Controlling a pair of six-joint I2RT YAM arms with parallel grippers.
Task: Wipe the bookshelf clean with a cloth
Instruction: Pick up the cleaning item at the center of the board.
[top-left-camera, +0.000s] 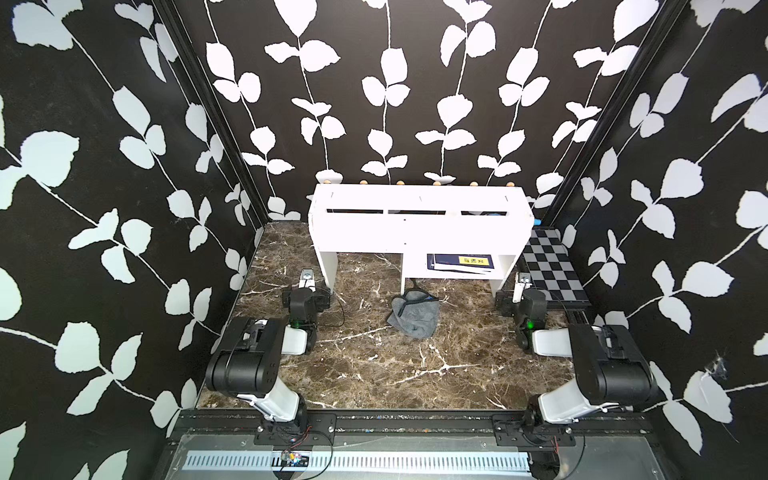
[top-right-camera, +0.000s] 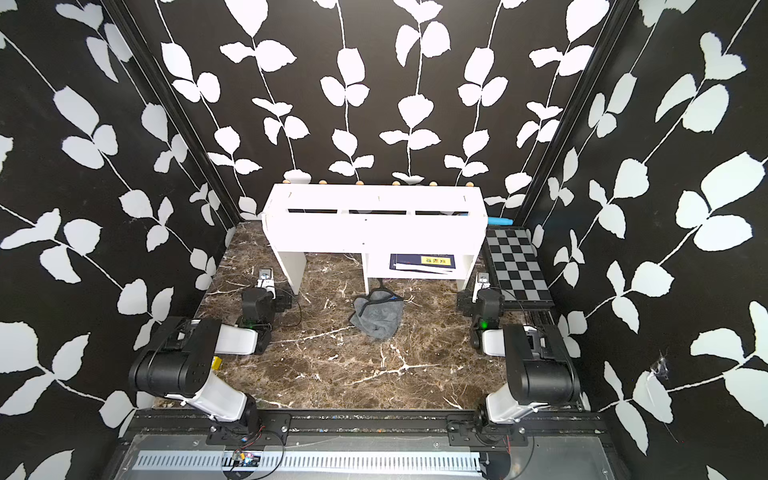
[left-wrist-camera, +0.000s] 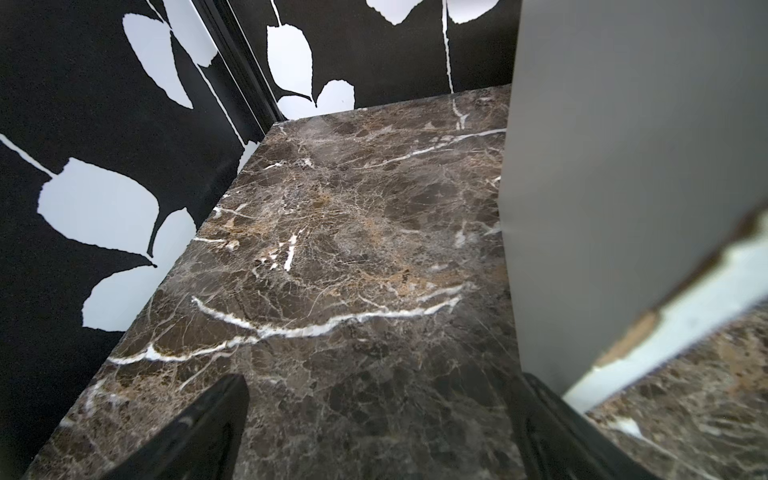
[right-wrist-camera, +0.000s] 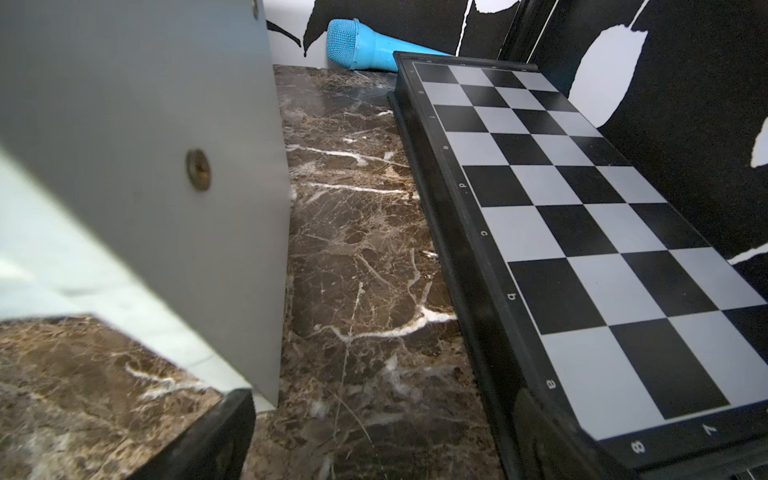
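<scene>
The white bookshelf (top-left-camera: 419, 226) (top-right-camera: 374, 228) stands against the back wall in both top views. The dark grey cloth (top-left-camera: 415, 316) (top-right-camera: 378, 318) lies crumpled on the marble floor just in front of its middle leg. No gripper touches it. My left gripper (top-left-camera: 306, 279) (left-wrist-camera: 382, 415) is open and empty beside the bookshelf's left leg (left-wrist-camera: 623, 166). My right gripper (top-left-camera: 521, 284) (right-wrist-camera: 378, 424) is open and empty too, between the bookshelf's right side panel (right-wrist-camera: 124, 124) and the checkered board. The cloth does not show in either wrist view.
A black-and-white checkered board (top-left-camera: 552, 270) (right-wrist-camera: 582, 228) lies at the right wall. Behind it rests a blue microphone (right-wrist-camera: 361, 45). A dark blue book with a yellow label (top-left-camera: 461, 262) lies in the bookshelf's lower right compartment. Leaf-patterned walls close in three sides.
</scene>
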